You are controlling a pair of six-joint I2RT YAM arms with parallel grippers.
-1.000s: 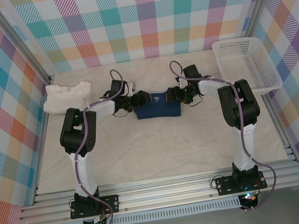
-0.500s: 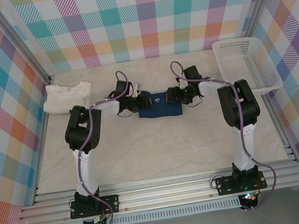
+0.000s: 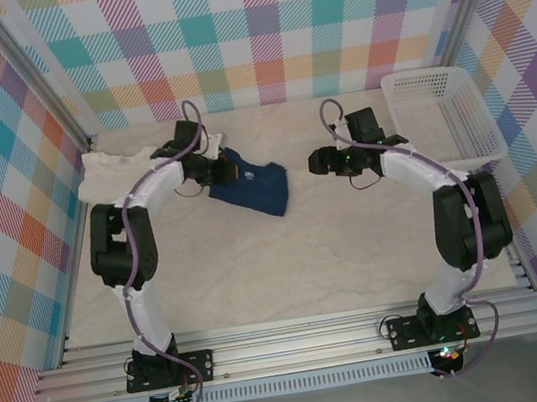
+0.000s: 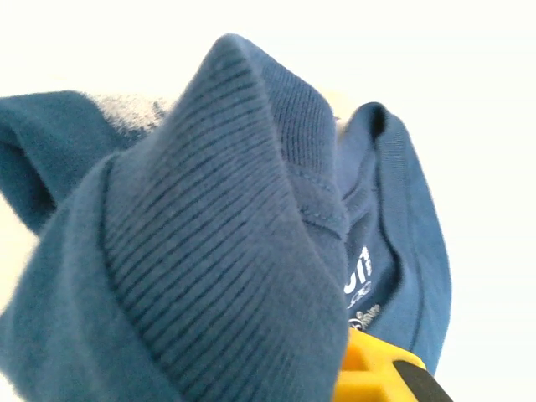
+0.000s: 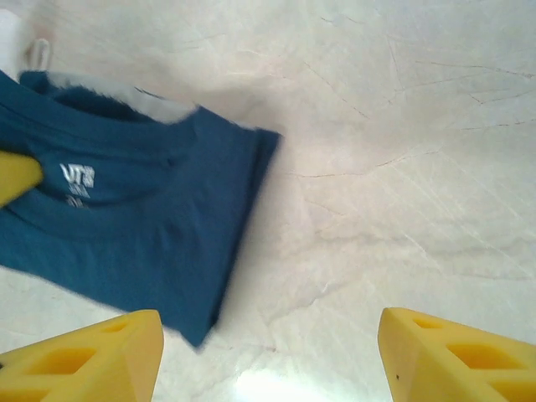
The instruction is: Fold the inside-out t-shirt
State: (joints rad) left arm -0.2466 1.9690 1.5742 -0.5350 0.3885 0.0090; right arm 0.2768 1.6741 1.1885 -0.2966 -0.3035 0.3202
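Gripping inside-out t-shirt (image 3: 259, 190) collar, my left gripper (image 3: 228, 171); my right gripper (image 5: 268, 347) open, empty. Fold seemingly done; next: set it down flat, release.

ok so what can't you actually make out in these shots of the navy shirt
1. Top view: left claw meets the t-shirt, but the pinch itself is too small to see.
2. Left wrist view: bunched cloth covers most of the fingers, hiding how much is pinched.
3. Right wrist view: neck print is blurred; the t-shirt's left side is cut off by the frame edge.
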